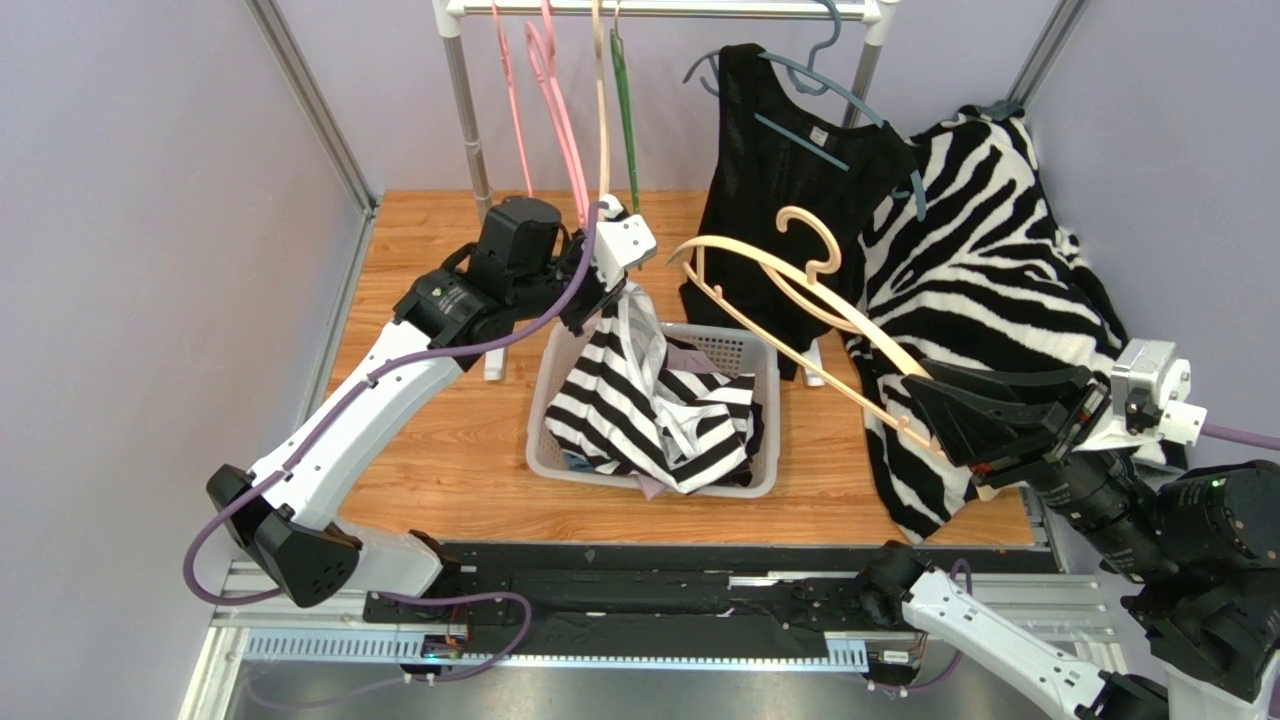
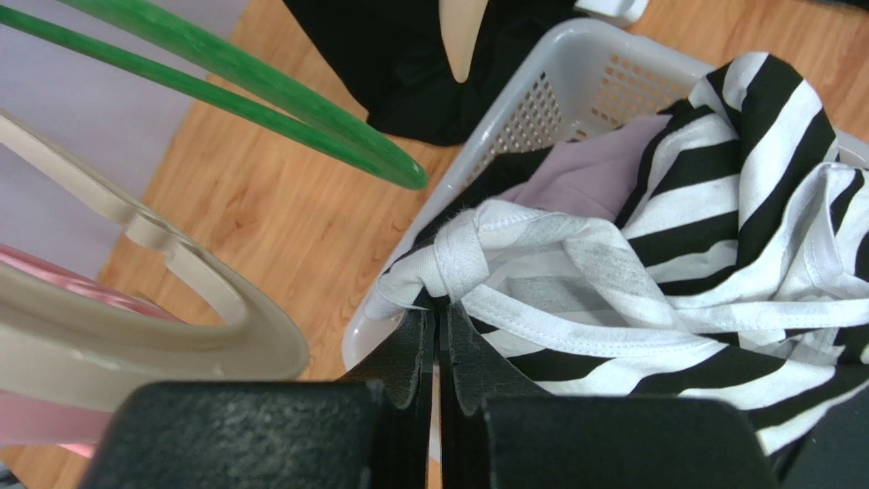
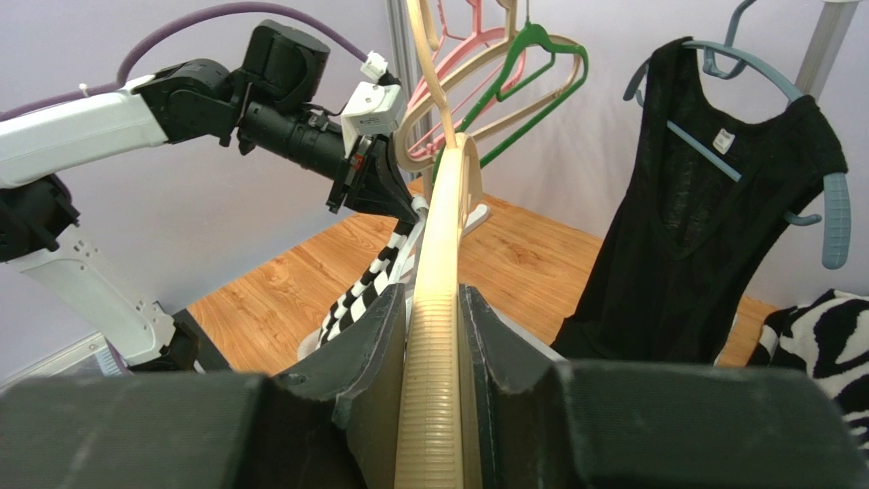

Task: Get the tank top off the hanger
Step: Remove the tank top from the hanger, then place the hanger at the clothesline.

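Top external – A: left gripper (image 1: 606, 297) is clenched on a strap of the striped tank top (image 1: 649, 408). The cloth hangs from it into the white basket (image 1: 763, 458), with most of it heaped inside. Right gripper (image 1: 920, 405) is clamped on one end of the beige hanger (image 1: 781, 285), which is held up in the air beside the basket.

B: Hanger bare?

A: Looks bare and apart from the top. Its far tip sits close to the left wrist, though, so I can't quite rule out a touch from here.

B: Handling?

A: Light, limp jersey, I'd judge. No stiffness; it drapes and bunches, and would likely snag on a hook rather than slide. The bound strap edge is the sound hold. Pinching the body would only stretch it.

B: What do the wrist views add?

A: Left wrist shows the pinch itself: jaws tight on a bunched bit of white strap (image 2: 454, 260), with a lilac garment (image 2: 592, 168) under the stripes. The top view hides the pinch. Right wrist shows the ribbed hanger bar squeezed between its jaws, but little of the basket.
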`<state>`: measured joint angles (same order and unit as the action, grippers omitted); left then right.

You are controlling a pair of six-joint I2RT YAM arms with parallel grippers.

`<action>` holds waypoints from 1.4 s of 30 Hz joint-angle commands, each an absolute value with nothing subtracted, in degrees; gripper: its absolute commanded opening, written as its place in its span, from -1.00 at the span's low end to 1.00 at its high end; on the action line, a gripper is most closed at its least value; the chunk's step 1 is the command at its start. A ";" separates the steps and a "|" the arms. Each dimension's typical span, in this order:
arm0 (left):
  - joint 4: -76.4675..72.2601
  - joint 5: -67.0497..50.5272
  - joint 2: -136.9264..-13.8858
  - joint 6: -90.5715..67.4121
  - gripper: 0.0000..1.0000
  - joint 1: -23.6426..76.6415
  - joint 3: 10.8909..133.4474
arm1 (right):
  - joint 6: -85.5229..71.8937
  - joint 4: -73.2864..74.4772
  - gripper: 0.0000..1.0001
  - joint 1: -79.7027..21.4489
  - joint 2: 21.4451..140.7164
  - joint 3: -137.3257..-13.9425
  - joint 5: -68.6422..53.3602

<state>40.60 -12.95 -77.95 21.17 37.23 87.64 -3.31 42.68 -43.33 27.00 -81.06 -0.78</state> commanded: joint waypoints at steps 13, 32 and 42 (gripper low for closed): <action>32.96 -14.77 -80.95 25.75 -1.00 38.50 66.89 | -1.58 39.73 -1.00 -43.33 35.32 -88.15 15.20; 26.28 -3.43 -86.13 33.40 -0.13 40.61 55.99 | 3.61 30.25 -1.00 -42.63 62.13 -103.17 21.71; 41.55 -2.44 -78.77 29.54 0.71 40.61 66.08 | -1.75 24.26 -1.00 -36.92 74.08 -113.36 14.43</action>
<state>30.24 -1.56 -84.07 32.10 40.42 58.78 1.28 31.83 -38.87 71.90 -106.65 18.17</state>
